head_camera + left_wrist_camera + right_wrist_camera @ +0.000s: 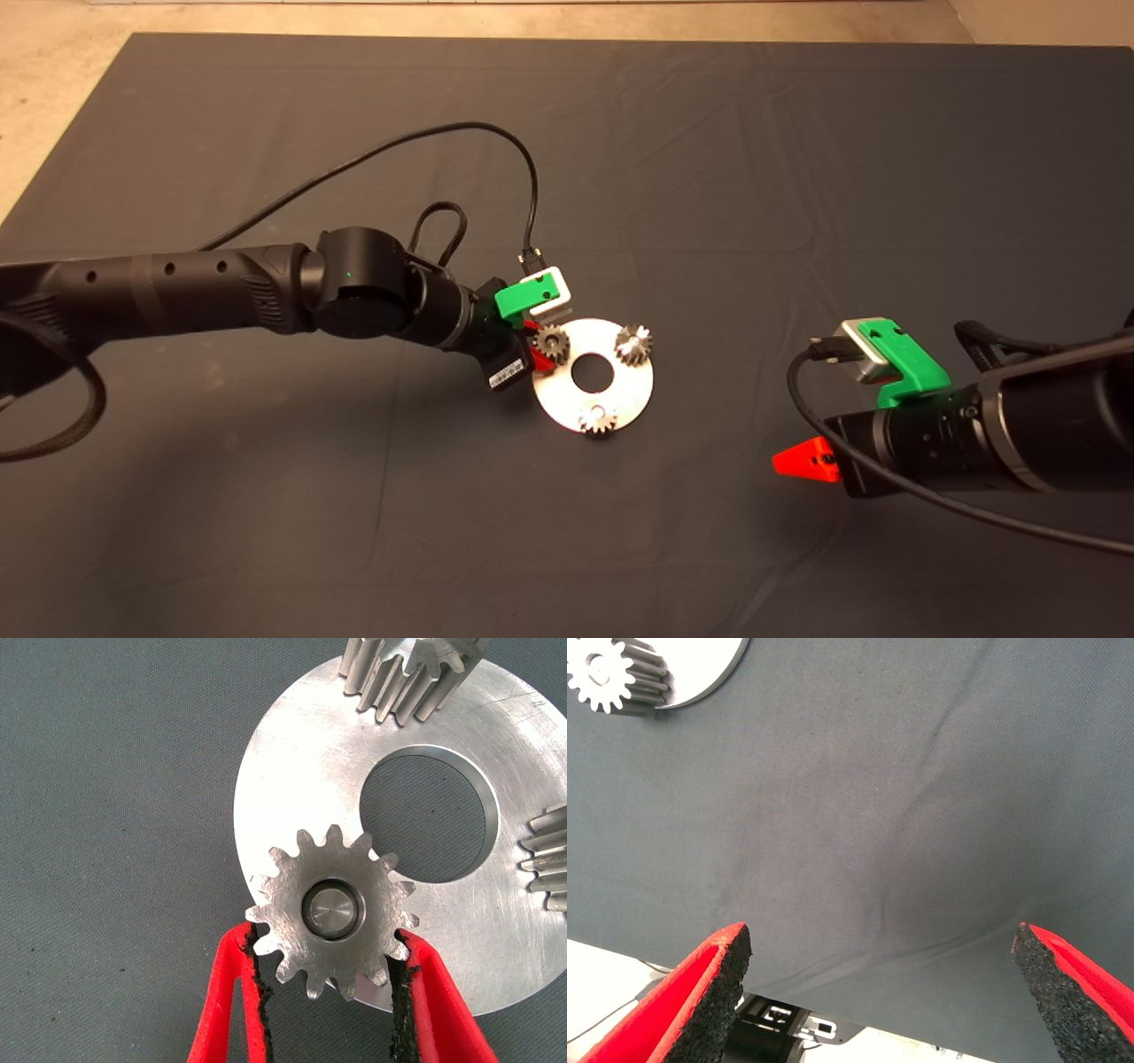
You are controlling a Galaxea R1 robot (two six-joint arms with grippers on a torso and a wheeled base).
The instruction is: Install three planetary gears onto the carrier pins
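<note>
Head view has the dark grey mat [266, 496] under everything, flat round silver carrier disc [633, 390] mid-mat. Left gripper [328, 943] is clamped on a small shiny silver spur gear [330, 908], pin [330, 906] showing through its bore. Two more gears [634, 343] [599, 418] sit beyond its fingertips. Right gripper [881, 979] hangs partly open off to the side, holding nothing.

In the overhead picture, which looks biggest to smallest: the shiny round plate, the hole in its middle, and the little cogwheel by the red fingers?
1. Disc
2. Central hole
3. Planetary gear held by the left gripper; hole and gear look close in size, so their order is unsure.
</note>
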